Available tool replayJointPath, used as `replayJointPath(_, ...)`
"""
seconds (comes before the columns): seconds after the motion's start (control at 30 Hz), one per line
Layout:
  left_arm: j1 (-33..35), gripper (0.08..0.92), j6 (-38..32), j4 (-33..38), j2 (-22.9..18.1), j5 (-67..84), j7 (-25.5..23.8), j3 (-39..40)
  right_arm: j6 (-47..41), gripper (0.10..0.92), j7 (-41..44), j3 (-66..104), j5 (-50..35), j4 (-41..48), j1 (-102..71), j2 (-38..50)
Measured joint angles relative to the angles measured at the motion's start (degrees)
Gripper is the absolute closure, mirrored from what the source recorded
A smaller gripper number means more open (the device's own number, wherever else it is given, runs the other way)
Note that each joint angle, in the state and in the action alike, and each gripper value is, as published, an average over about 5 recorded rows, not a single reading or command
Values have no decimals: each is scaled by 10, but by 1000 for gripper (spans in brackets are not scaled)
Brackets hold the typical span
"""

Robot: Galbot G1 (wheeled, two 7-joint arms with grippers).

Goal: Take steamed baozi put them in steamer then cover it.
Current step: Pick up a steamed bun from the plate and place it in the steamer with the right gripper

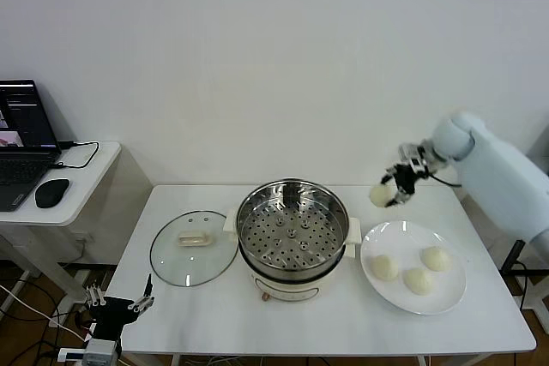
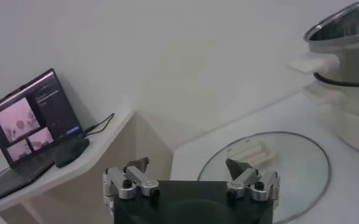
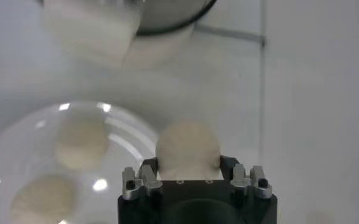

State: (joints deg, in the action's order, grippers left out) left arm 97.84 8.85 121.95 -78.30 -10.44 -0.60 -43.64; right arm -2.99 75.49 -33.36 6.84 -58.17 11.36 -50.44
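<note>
The right gripper (image 1: pixel 392 188) hangs beside the shiny stainless-steel steamer (image 1: pixel 292 227), its fingers (image 3: pixel 150 176) clamping a small cream-white bun (image 3: pixel 188 148) between them.

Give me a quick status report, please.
Right gripper shut on a baozi, raised above the plate. Left gripper open, also raised. Steamer empty, lid off.

The right gripper (image 3: pixel 188 173) is covering the lower half of its bun (image 3: pixel 187 145), but the fingertips are showing in the wrist view. The plate (image 3: pixel 21 131) is getting cropped at 7 o'clock, along with one bun (image 3: pixel 36 198). The steamer (image 3: pixel 149 18) is blurring out at 12 o'clock, mostly cut off.
</note>
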Motion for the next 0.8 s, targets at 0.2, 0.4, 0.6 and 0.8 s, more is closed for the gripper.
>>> replayJointPath(0.2, 1, 177, 0, -6, -2, 0, 11, -8, 32, 408, 20, -45, -46, 28, 62, -56)
replayJointPath(0.4, 11, 177, -2, -7, -1, -7, 21, -16, 128, 407, 28, -81, -66, 47, 102, -112)
replayJointPath(0.6, 18, 177, -2, -4, -3, -15, 24, -23, 221, 408, 25, -116, -47, 24, 121, -146)
replayJointPath(0.8, 21, 177, -2, -3, -6, -22, 27, -30, 286, 406, 8, -141, 14, -26, 121, -166)
